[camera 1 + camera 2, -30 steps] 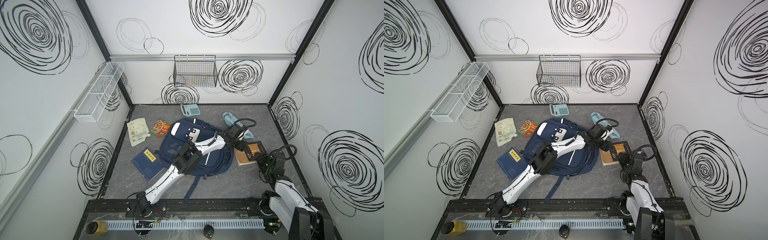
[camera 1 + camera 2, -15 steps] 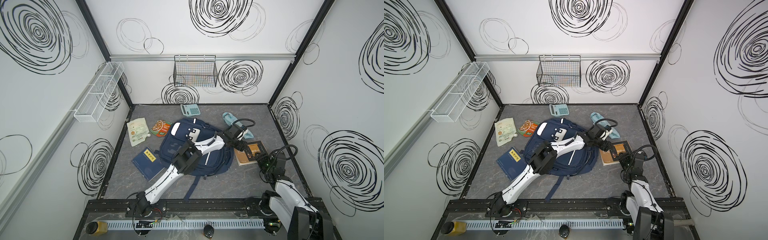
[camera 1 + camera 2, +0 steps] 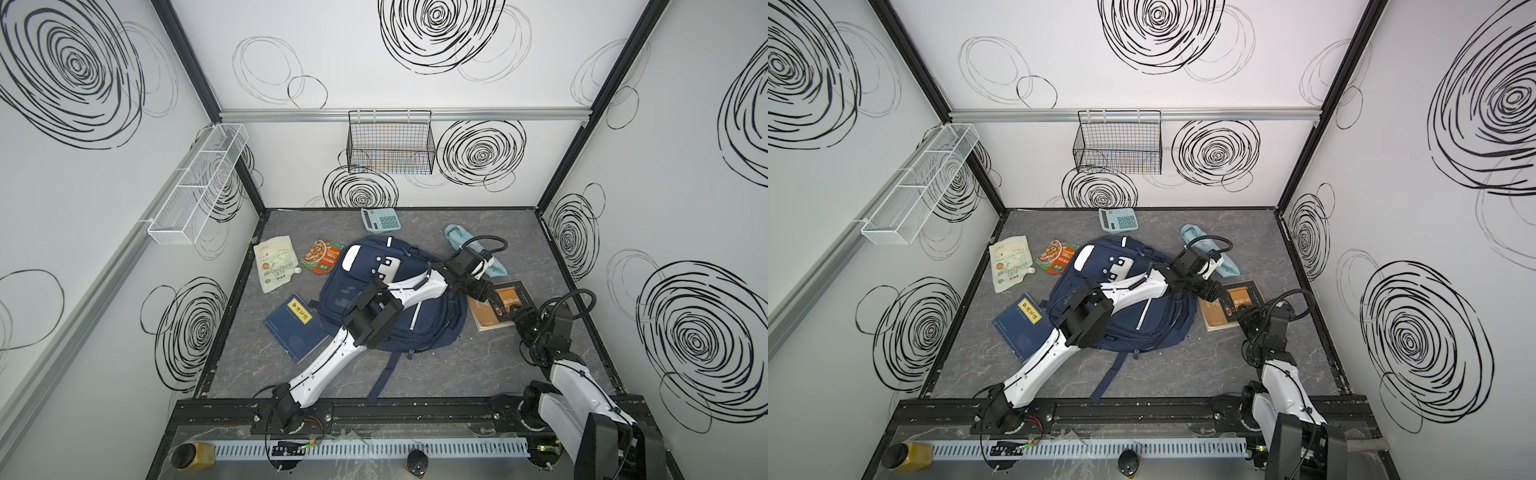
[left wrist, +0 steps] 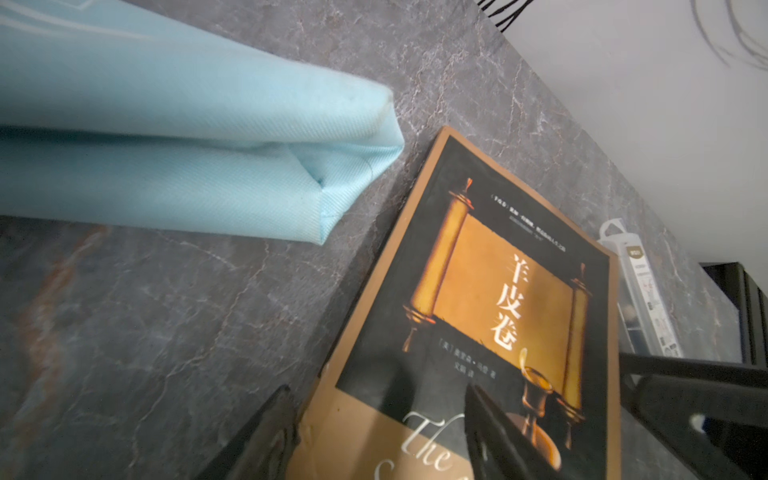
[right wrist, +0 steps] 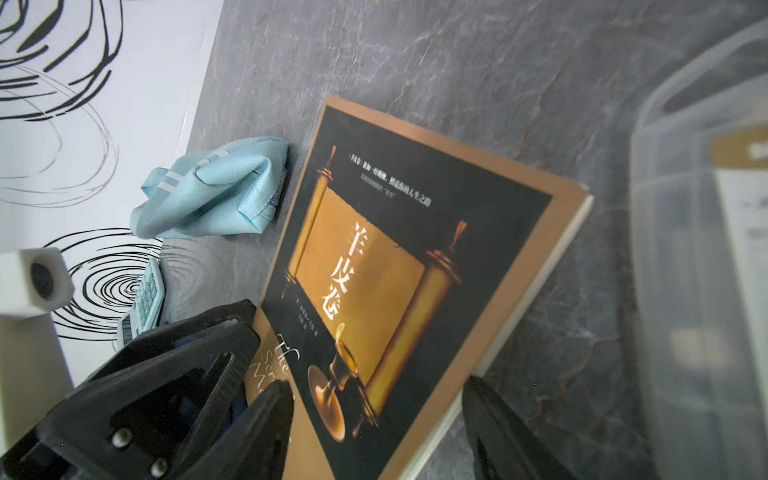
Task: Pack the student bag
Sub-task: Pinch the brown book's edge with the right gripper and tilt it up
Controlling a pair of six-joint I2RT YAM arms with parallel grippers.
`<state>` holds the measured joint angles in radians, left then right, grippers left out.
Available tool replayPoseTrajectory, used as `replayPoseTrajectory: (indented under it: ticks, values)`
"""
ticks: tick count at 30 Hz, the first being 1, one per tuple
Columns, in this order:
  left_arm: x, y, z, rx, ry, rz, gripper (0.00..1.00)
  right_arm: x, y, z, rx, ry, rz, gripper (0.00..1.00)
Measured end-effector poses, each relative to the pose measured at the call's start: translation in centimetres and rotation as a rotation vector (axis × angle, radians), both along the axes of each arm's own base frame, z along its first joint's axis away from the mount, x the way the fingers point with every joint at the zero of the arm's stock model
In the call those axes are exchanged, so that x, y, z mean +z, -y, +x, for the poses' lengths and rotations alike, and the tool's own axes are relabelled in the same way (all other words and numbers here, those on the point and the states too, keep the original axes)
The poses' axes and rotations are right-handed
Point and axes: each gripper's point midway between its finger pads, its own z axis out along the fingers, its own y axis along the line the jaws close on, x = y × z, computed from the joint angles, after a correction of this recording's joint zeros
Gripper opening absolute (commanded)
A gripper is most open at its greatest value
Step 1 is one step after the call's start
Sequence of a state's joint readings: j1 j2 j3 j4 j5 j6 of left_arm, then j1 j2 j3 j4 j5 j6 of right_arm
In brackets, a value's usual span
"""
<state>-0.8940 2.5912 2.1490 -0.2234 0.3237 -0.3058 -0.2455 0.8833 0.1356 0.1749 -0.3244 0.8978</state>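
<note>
- White mesh rack point(image 3: 199, 183): hangs on the left wall and is split into compartments.
- White pouch point(image 3: 275, 262), orange snack packet point(image 3: 322, 255) and blue book point(image 3: 295, 326): lie flat on the table point(image 3: 415, 370), left of the bag.
- Student bag point(image 3: 340, 291): lies flat at the middle of the table, face patch up. The left arm reaches across it, and what is inside cannot be seen.
- Black wire basket point(image 3: 390, 143): hangs on the back wall above the calculator point(image 3: 380, 219). Its contents cannot be made out.
- Light blue fabric pencil case: lies right of the bag, just beside a far corner of the brown book point(image 3: 505, 297).
- Brown book: lies flat with its cover up, under both tools.
- Left tool point(image 4: 374, 432): fingers apart, one over the cover and one outside the book's edge; it clamps nothing.
- Right tool point(image 5: 374, 428): fingers apart with the book's near end between them; no clamp shows.
- Clear plastic box point(image 5: 698, 249): stands beside the book and carries a label. Its contents are blurred.
- Against the earlier top views: the bag, both books and both arms stand in the same places.
</note>
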Motion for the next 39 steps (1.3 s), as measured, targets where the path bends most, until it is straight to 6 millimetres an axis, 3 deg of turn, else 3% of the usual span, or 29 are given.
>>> replayPoseTrajectory:
  ticks: [9, 13, 21, 28, 34, 37, 39]
  values:
    - [-0.3, -0.2, -0.1, -0.003, -0.020, -0.021, 0.67, 1.4, -0.2, 1.0, 0.024, 0.078, 0.014, 0.66]
    - [-0.2, -0.2, -0.1, -0.005, -0.024, -0.029, 0.67, 1.1, -0.1, 0.9, 0.021, 0.075, 0.032, 0.66]
    - [-0.2, -0.2, -0.1, -0.009, -0.035, -0.040, 0.66, 0.7, 0.3, 0.6, 0.011, 0.063, 0.039, 0.38]
    - [0.3, -0.3, -0.1, -0.017, -0.051, -0.059, 0.66, 0.3, 0.3, 0.2, 0.021, 0.044, 0.026, 0.00]
    - [1.1, -1.0, -1.0, -0.018, -0.109, -0.048, 0.66, 1.1, 0.3, 0.1, 0.040, 0.063, -0.008, 0.00]
    - [2.4, -1.3, -1.4, -0.024, -0.129, -0.048, 0.67, 1.8, 0.2, 0.2, 0.055, 0.072, -0.026, 0.00]
    - [4.4, -1.5, -1.8, -0.030, -0.124, -0.064, 0.68, 2.6, 0.1, 0.5, 0.074, 0.085, -0.035, 0.00]
